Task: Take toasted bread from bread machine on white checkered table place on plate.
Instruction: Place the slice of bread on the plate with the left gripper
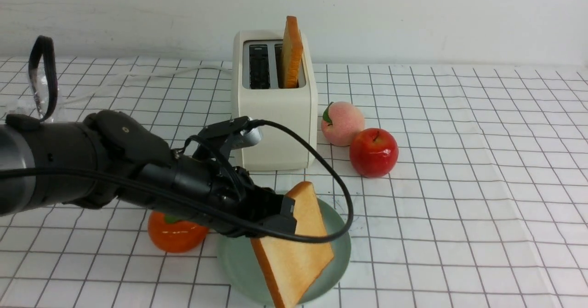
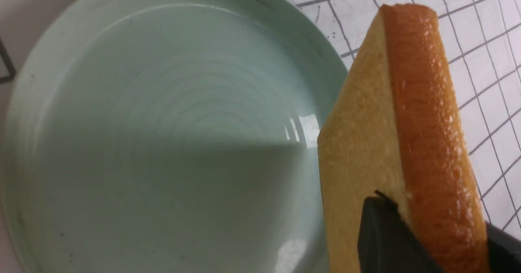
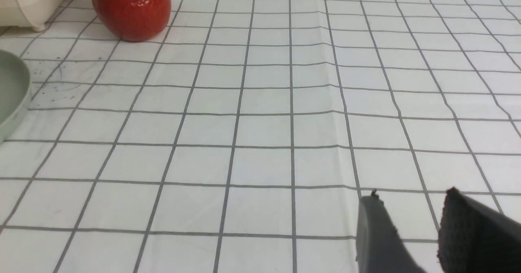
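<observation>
The table (image 1: 459,184) carries the toaster (image 1: 275,129) at the far centre. The plate (image 1: 232,260) is set near the front edge, directly in front of the toaster. The step in hand is judged to be the laying of the held slice (image 1: 298,248) onto the plate.

For a clean placement, the held slice is to be brought over the plate's middle and lowered until its free edge is borne by the plate floor. The wrist is then to be rotated so that the face is laid flat. The jaws are to be parted only once the slice is supported. A release at the present tilt is judged likely to let the slice topple across the rim. The orange (image 1: 174,237), just beside the plate under the arm, is to be avoided on withdrawal.

The held slice is clamped near one crust edge by the left gripper (image 1: 282,216), its jaws closed across the slice's thickness. The slice is tilted, its upper corner toward the toaster and its lower corner over the plate's near rim. In the left wrist view it is seen nearer the rim than the middle. Contact with the plate cannot be determined.

The second slice (image 1: 292,51) stands upright in the toaster's right slot, well apart from both grippers.

The right gripper (image 3: 413,208) is seen low over bare cloth, fingers parted, with nothing between them.
</observation>
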You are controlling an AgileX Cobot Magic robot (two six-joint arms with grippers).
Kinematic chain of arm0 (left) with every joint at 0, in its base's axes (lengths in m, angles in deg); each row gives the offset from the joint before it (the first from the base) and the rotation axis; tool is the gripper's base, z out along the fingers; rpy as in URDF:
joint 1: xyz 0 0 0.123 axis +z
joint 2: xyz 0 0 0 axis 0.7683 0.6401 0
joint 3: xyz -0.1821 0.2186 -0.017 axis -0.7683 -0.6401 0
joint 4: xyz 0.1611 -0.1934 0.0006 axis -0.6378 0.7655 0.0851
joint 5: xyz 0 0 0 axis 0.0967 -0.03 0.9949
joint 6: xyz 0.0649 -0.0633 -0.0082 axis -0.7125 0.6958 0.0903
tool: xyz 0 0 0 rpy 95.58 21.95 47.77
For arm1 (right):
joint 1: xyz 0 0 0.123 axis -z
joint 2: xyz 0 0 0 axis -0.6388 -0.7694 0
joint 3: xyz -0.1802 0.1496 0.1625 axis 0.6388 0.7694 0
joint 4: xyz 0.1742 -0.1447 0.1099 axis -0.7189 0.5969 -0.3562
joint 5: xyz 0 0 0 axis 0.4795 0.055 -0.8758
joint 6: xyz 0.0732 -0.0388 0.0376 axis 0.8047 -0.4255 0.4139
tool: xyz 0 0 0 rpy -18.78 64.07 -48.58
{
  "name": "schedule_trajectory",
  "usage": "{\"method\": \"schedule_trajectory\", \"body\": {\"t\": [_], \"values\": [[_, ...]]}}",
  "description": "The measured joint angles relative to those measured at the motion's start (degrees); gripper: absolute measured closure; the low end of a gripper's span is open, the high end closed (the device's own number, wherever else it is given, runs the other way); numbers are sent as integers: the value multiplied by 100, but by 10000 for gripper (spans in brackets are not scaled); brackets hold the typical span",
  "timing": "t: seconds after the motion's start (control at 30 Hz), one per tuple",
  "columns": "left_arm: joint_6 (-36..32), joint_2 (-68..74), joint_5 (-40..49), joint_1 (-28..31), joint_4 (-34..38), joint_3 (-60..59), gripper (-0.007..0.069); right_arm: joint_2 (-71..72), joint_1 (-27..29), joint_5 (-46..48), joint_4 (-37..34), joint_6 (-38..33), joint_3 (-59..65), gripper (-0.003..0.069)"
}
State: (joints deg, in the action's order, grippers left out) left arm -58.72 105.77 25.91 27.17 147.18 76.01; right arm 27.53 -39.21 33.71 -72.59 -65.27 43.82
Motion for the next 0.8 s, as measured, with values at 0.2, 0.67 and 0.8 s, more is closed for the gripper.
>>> {"method": "schedule_trajectory", "body": {"t": [0.2,0.67,0.8], "values": [[-127,55,-276,0,131,0,505,0,0,0,0,0,0,418],[-341,55,-523,0,431,0,505,0,0,0,0,0,0,418],[-607,55,-530,0,442,0,498,0,0,0,0,0,0,418]]}}
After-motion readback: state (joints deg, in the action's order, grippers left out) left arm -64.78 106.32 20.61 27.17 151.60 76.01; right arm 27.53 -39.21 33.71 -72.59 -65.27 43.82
